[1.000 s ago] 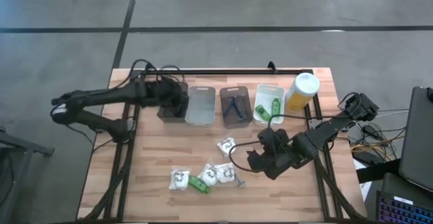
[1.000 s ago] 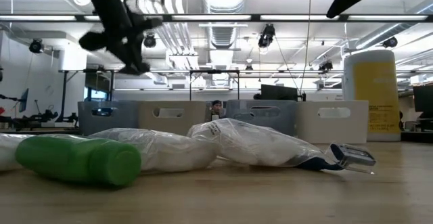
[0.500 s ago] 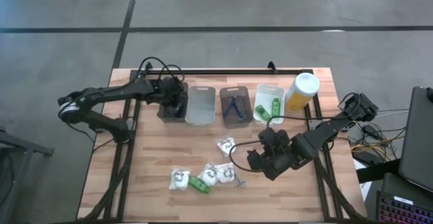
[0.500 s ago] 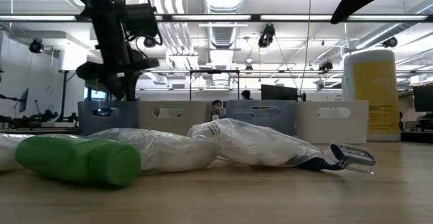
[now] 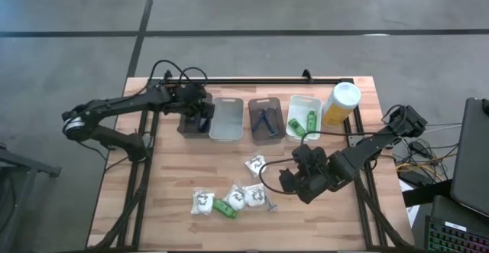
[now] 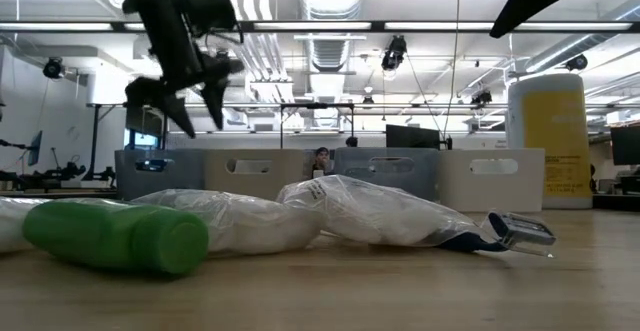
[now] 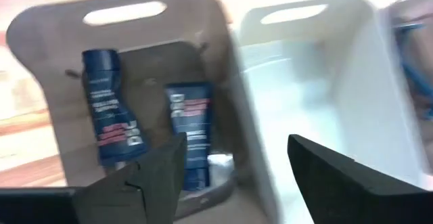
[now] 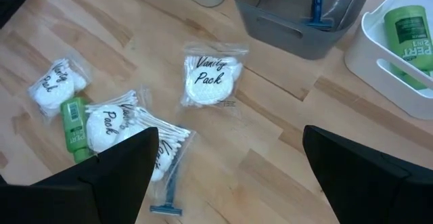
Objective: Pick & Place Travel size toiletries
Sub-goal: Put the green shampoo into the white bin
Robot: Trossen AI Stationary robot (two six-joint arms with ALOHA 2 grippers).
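Note:
My left gripper (image 5: 200, 115) hangs open and empty over the leftmost grey tray (image 5: 186, 128); it also shows in the low view (image 6: 187, 99). Two dark-blue tubes (image 7: 111, 109) (image 7: 189, 132) lie in that tray. My right gripper (image 5: 294, 180) is open and empty above the table's near right. Below it lie white packets (image 8: 208, 78) (image 8: 51, 82) (image 8: 108, 126), a cotton-swab packet (image 8: 162, 136), a green bottle (image 8: 73, 126) and a blue razor (image 8: 169, 197). Razors lie in the dark tray (image 5: 265, 121), green bottles in the white tray (image 5: 303, 118).
Four trays stand in a row at the table's far side; the second, a clear tray (image 5: 227, 119), holds nothing I can see. A tall yellow bottle with a white cap (image 5: 340, 104) stands at the far right. Bare wood lies at the table's near left.
My left gripper has dipped down over the leftmost tray and opened. My right gripper and the things on the table have kept still.

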